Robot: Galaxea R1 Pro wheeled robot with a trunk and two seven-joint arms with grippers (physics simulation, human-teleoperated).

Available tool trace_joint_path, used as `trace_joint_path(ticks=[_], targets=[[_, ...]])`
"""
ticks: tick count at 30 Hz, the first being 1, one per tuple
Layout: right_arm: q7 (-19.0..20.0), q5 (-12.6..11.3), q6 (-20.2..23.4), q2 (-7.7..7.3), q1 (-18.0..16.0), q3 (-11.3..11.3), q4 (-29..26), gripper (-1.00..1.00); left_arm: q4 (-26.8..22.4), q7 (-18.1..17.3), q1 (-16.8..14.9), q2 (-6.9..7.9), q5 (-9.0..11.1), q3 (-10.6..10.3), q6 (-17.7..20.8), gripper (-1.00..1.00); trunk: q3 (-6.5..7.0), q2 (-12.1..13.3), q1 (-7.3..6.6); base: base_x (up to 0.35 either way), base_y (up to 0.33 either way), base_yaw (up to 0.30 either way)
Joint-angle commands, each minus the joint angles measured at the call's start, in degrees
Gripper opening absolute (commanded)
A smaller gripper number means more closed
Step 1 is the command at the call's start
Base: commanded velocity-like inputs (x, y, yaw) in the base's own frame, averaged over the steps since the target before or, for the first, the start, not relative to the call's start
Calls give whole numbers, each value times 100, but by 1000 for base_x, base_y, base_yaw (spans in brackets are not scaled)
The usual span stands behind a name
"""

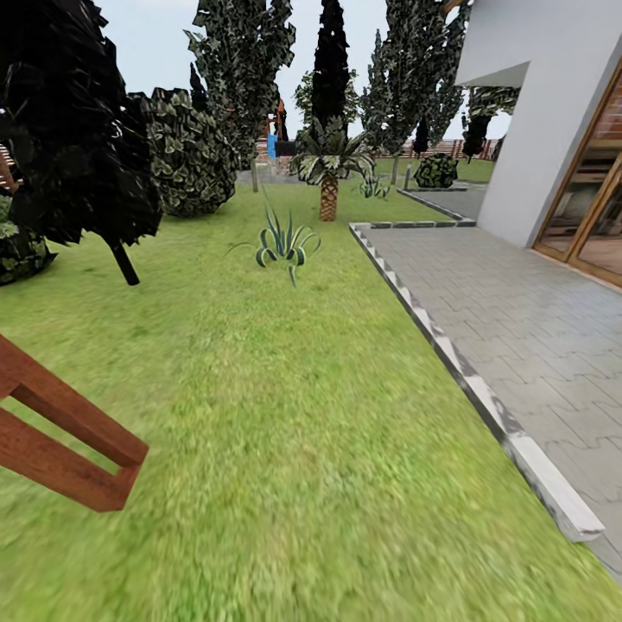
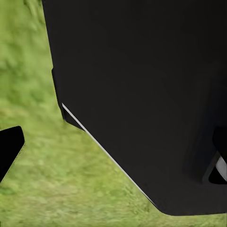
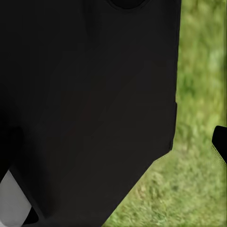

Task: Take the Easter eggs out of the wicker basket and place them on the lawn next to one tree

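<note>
None of the task items in view: robot in transit over lawn (image 1: 285, 449).
Landmark: paved patio (image 1: 518, 320), lawn beside it.
Fingers: spread and load cannot be told.
Advice: drive slowly, scan for basket.

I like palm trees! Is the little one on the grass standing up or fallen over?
Standing up. The small palm tree has its trunk straight up from the lawn, with its fronds spread on top.

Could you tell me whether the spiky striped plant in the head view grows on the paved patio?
No, the spiky plant stands on the lawn, left of the patio.
</note>
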Motion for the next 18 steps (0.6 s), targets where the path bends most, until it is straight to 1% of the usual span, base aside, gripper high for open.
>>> trace_joint_path(ticks=[1, 18], targets=[[31, -58, -26, -1, -9, 5, 22, 100, -9, -17, 3, 2, -6, -2, 4, 100, -3, -2, 4, 341, 0, 0], [31, -58, -26, -1, -9, 5, 22, 100, -9, -17, 3, 2, -8, -2, 4, 100, -3, -2, 4, 341, 0, 1]])
